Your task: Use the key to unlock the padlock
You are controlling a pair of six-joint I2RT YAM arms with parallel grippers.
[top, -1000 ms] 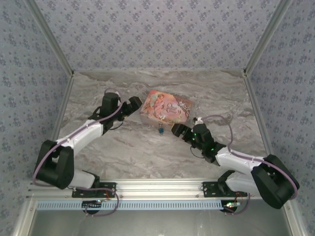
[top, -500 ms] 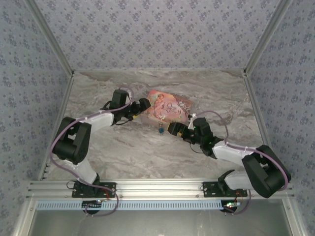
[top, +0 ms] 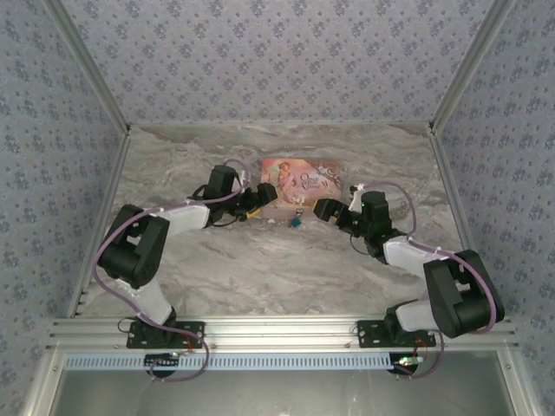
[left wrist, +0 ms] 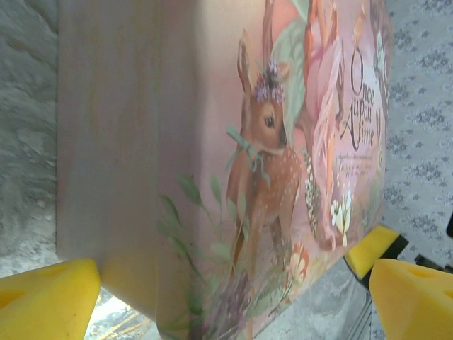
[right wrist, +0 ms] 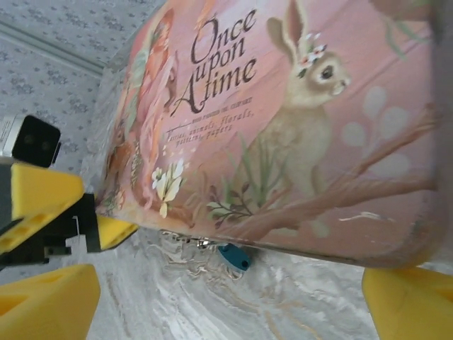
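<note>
Padlock [right wrist: 233, 256] beneath pink book [right wrist: 283, 127] edge

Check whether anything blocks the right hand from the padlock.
Nothing visible does: bare table lies between the right hand and the padlock. The book sits just behind the padlock, its lower edge close to it in the right wrist view.

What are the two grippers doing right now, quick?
Left gripper: open, with a corner of the pink book between its fingers.
Right gripper: open, with nothing between its fingers.
</note>
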